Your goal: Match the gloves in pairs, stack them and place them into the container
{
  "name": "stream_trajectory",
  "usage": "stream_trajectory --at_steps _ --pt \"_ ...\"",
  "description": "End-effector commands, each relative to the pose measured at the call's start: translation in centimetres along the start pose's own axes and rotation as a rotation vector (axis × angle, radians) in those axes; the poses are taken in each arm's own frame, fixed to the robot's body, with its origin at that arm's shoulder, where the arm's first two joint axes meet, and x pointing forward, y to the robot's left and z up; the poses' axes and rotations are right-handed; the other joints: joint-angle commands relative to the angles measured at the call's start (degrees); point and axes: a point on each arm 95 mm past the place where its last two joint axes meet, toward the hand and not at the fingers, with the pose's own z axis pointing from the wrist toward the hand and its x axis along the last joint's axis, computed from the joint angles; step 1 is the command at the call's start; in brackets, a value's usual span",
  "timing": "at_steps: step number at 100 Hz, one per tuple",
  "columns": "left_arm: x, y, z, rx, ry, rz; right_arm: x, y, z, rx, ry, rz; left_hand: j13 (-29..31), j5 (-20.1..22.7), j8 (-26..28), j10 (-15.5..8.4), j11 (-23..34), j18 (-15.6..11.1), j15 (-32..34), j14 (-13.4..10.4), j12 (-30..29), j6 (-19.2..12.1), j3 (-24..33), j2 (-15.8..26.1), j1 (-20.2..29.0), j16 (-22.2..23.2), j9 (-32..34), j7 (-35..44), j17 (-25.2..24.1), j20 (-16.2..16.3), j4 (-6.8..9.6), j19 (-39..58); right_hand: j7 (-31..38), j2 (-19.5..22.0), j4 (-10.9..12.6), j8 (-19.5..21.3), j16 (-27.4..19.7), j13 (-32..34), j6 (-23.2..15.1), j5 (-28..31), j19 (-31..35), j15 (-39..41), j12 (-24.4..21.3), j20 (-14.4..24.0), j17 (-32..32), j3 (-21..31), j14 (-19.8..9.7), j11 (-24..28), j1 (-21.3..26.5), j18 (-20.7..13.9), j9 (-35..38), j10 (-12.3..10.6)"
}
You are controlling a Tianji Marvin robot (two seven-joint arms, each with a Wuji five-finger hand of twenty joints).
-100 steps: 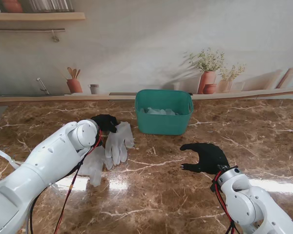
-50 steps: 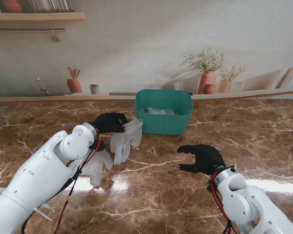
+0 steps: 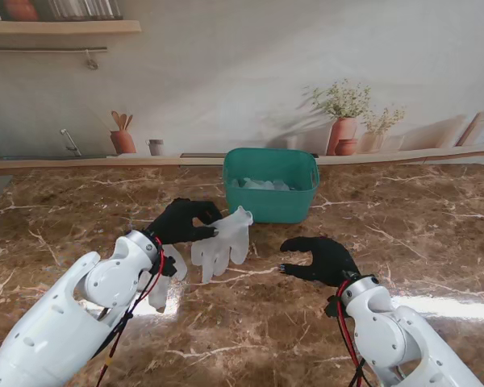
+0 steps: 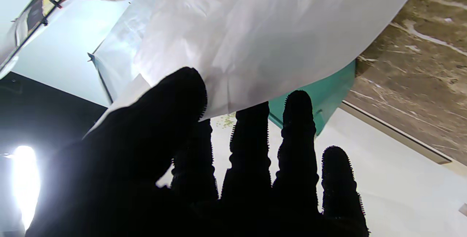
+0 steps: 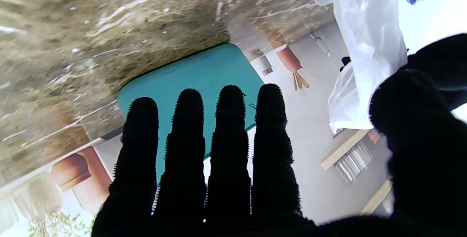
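Observation:
My left hand [image 3: 180, 222] is shut on a pale translucent glove [image 3: 223, 242], which hangs lifted off the table left of centre. In the left wrist view the same glove [image 4: 255, 36] drapes over my black thumb and fingertips [image 4: 251, 127]. A second pale glove [image 3: 161, 284] lies on the table nearer to me, partly hidden by my left wrist. The teal container [image 3: 270, 185] stands behind the lifted glove, with pale gloves inside. My right hand [image 3: 323, 260] hovers open over the table, right of the lifted glove, holding nothing. The right wrist view shows the container [image 5: 204, 80] and the hanging glove [image 5: 368, 40].
A marble table [image 3: 419, 218] runs back to a wall ledge with plant pots [image 3: 343, 133] and a utensil jar [image 3: 123, 141]. The container sits near the table's back edge at centre.
My left hand has lifted one glove off the table and carried it to the right toward the container. My right hand has drifted left toward the glove, staying open.

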Motion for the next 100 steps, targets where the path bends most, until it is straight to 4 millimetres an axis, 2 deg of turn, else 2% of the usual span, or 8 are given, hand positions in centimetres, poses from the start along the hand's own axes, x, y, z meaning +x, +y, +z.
stream_trajectory --at_steps 1,13,22,41,66,79,89,100 --pt "0.9 1.1 -0.6 -0.005 0.027 -0.006 0.8 -0.6 0.2 0.007 -0.001 0.032 2.18 -1.36 1.99 -1.46 -0.95 0.58 1.37 0.74 1.14 -3.71 1.98 -0.58 -0.26 0.98 2.93 -0.02 -0.86 -0.37 -1.02 1.31 -0.79 0.96 1.79 1.34 1.46 -2.56 0.76 -0.73 -1.25 0.85 1.83 1.52 -1.14 -0.53 -0.07 0.1 -2.18 -1.38 -1.21 0.4" --pt "1.7 1.9 -1.2 0.009 0.061 -0.003 1.5 -0.9 0.5 -0.002 -0.004 0.151 2.29 -1.29 2.1 -1.54 -1.03 0.68 1.45 0.74 1.24 -3.7 1.89 -0.62 -0.31 1.13 2.95 -0.11 -0.85 -0.55 -1.03 1.16 0.73 2.34 1.61 2.94 3.39 -3.09 2.49 1.71 -2.12 2.58 5.37 3.54 -2.07 -0.68 0.11 2.9 -3.54 -1.36 -0.09 0.66" --pt "2.2 2.5 -1.5 0.022 0.089 0.019 2.0 -0.9 0.6 0.006 -0.018 0.224 2.39 -1.21 2.15 -1.62 -1.08 0.73 1.54 0.7 1.32 -3.79 1.98 -0.72 -0.32 1.26 2.99 -0.23 -0.84 -0.55 -0.97 1.24 2.02 5.22 1.39 3.8 4.99 -3.33 4.4 3.77 -2.11 4.41 8.54 4.7 -2.43 -0.98 0.23 5.3 -6.53 -1.42 1.03 1.28" --pt "2.9 3.6 -2.2 0.034 0.139 0.085 2.8 -0.8 0.9 0.033 -0.033 0.363 2.73 -1.16 2.3 -1.91 -1.15 0.61 1.61 0.5 1.38 -3.96 2.35 -0.91 -0.8 1.44 3.22 -0.42 -0.73 -0.5 -0.88 1.68 4.69 12.68 1.32 4.91 7.15 -2.4 5.74 8.47 -0.07 8.04 10.78 6.98 -2.3 -2.76 1.09 6.68 -11.91 -1.06 5.0 3.3" --pt "3.1 4.5 -2.5 0.021 0.163 0.146 3.7 -0.7 1.1 0.074 0.003 0.429 2.92 -0.9 2.16 -1.89 -1.11 0.45 1.58 0.43 1.38 -3.86 2.67 -1.2 -1.08 1.55 3.43 -0.54 -0.76 -0.71 -0.9 1.81 6.54 13.07 1.77 5.53 8.63 -1.19 5.3 11.11 2.18 10.99 12.17 8.58 -1.66 -3.89 1.22 7.65 -11.94 -0.92 7.82 3.54" --pt "3.1 4.8 -2.7 0.022 0.165 0.152 4.1 -0.7 1.1 0.077 0.015 0.409 3.17 -0.57 1.76 -1.83 -1.03 0.46 1.7 0.57 1.36 -3.64 2.8 -1.28 -1.28 1.65 3.69 -0.74 -0.75 -0.8 -0.88 1.87 8.17 7.03 1.67 6.51 9.56 0.23 4.03 12.19 3.93 12.83 13.23 9.43 -0.57 -2.78 0.77 8.85 -8.05 -0.63 9.5 2.83" --pt "3.2 5.0 -2.7 0.025 0.175 0.164 4.5 -0.8 1.1 0.068 0.006 0.393 3.34 -0.5 1.71 -2.08 -1.0 0.41 1.78 0.4 1.39 -3.78 2.91 -1.35 -1.46 1.71 3.87 -0.71 -0.66 -0.8 -0.91 2.09 10.94 4.15 1.08 8.48 10.78 2.55 2.74 14.22 6.72 15.57 14.97 10.53 0.89 -4.1 0.64 10.96 -1.97 0.15 12.02 2.32" --pt "3.2 5.1 -2.7 0.028 0.178 0.168 4.9 -0.9 1.1 0.068 0.005 0.405 3.38 -0.45 1.72 -1.95 -1.0 0.43 1.77 0.47 1.41 -3.81 3.14 -1.51 -1.52 1.74 3.94 -0.61 -0.7 -0.84 -0.9 2.24 12.89 3.82 1.55 10.02 11.19 4.16 1.74 16.01 9.04 17.63 16.16 10.87 1.59 -9.51 0.42 12.73 11.31 0.72 14.07 2.0"
